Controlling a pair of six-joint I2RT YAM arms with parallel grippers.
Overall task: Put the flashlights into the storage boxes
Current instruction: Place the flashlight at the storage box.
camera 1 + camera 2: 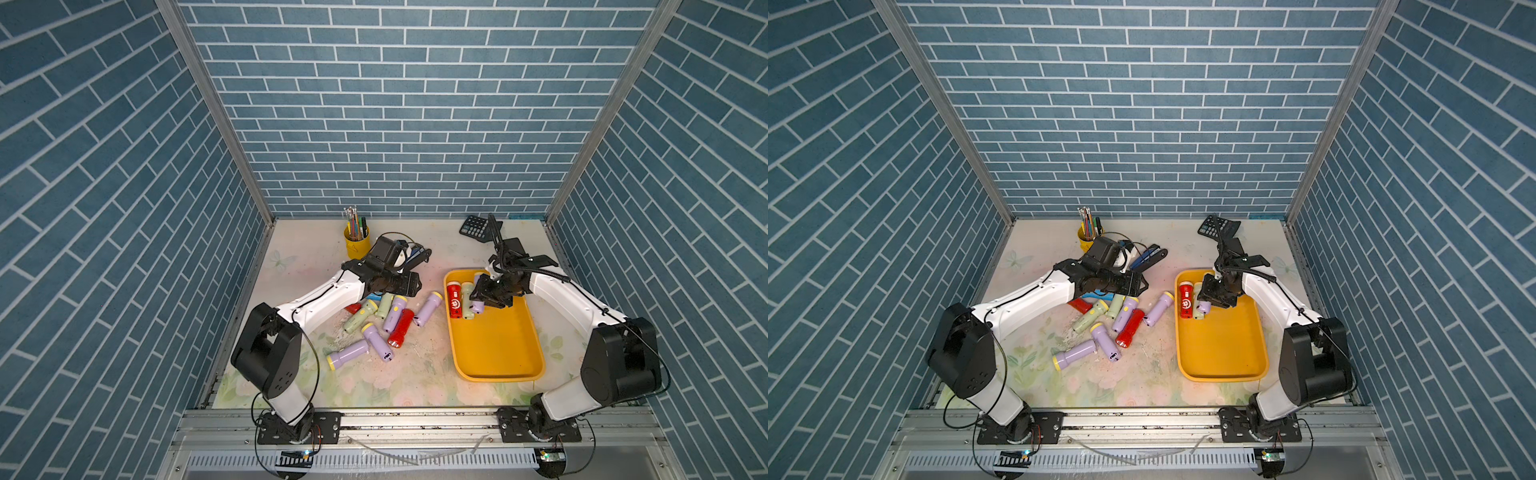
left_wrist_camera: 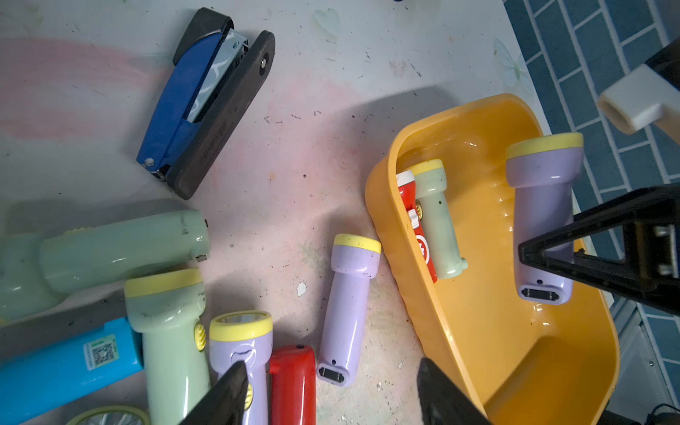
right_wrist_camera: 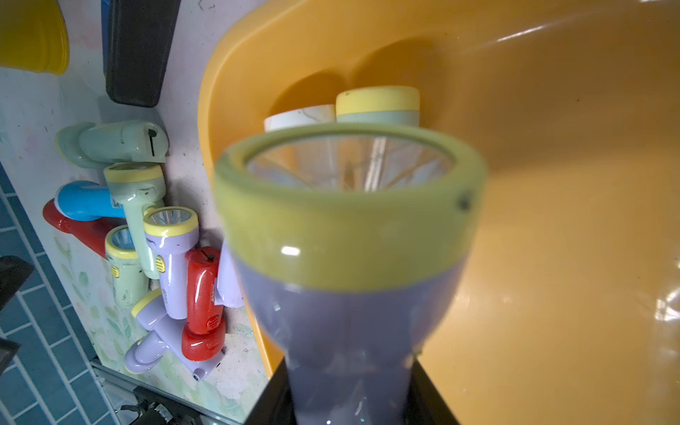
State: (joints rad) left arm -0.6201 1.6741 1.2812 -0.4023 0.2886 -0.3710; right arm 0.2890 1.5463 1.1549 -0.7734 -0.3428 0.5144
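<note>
Both top views look steeply down from high above the front edge of the tabletop toward its back edge, sharing nearly the whole scene. The left wrist camera looks from close above the loose flashlights. The right wrist camera, very near, looks along the lilac flashlight in the right pincer. Both wrist views share the yellow tray and those flashlights.

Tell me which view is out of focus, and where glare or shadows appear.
Right wrist view: the lilac flashlight takes up the lower middle of the frame and is blurred, very near the lens; glare spots on the yellow tray. Left wrist view: sharp, with a soft shadow on the table. Both top views: evenly lit, brick walls lean outward from wide-angle distortion.
</note>
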